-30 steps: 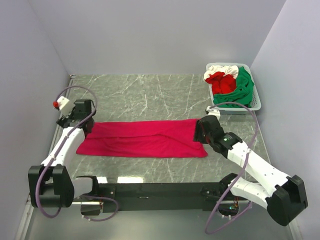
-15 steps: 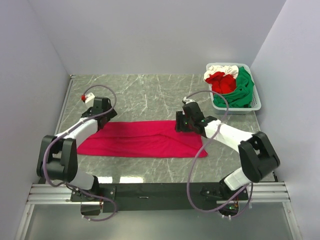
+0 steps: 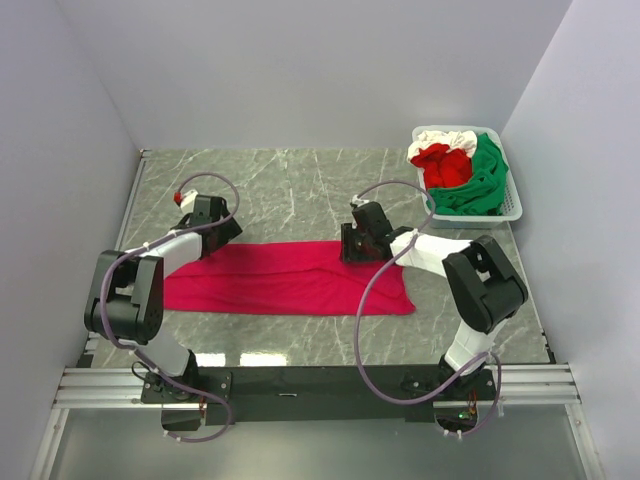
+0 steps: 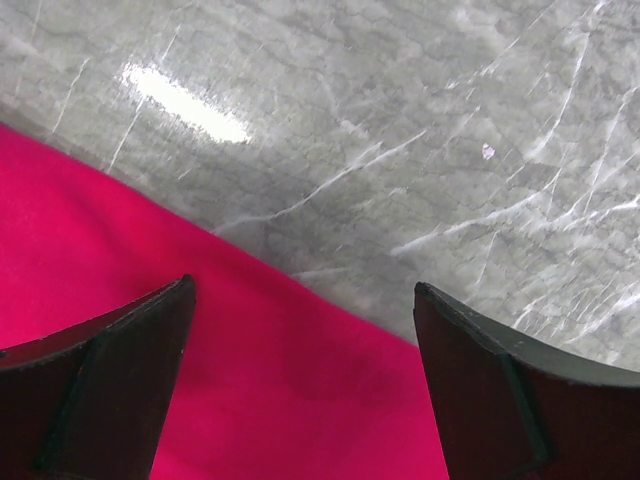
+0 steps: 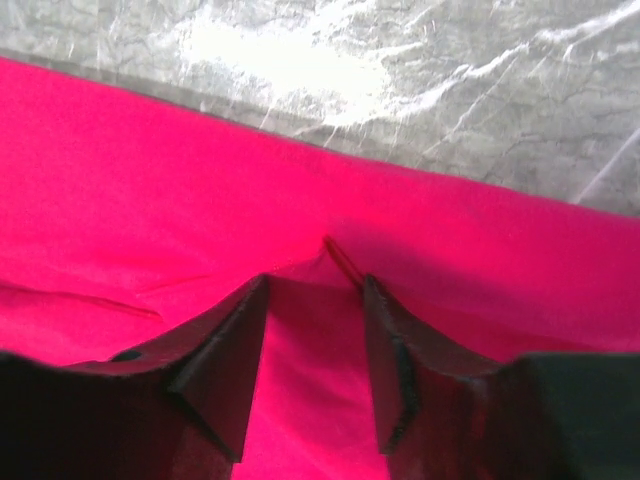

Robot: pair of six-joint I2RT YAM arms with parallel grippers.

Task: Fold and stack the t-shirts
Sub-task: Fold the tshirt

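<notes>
A large crimson t-shirt (image 3: 285, 280) lies on the table folded into a long flat strip. My left gripper (image 3: 226, 232) is over the strip's far edge near its left end, and it is open. In the left wrist view its jaws (image 4: 300, 335) stand wide apart above the cloth's edge (image 4: 250, 380) with nothing between them. My right gripper (image 3: 350, 246) is at the far edge near the middle. Its fingers (image 5: 225, 350) are half closed and press down on the crimson cloth (image 5: 150, 200). A small ridge of cloth (image 5: 340, 262) is gathered at their tips.
A white slotted basket (image 3: 513, 208) at the back right holds bunched white (image 3: 440, 138), red (image 3: 445, 166) and green (image 3: 487, 180) shirts. Grey walls stand on the left, back and right. Both arms' cables loop above the marble table (image 3: 290, 185).
Both grippers moved inward to the shirt's far edge, the right one from the right end toward the middle. The right jaws have narrowed onto the cloth. The left jaws opened slightly wider.
</notes>
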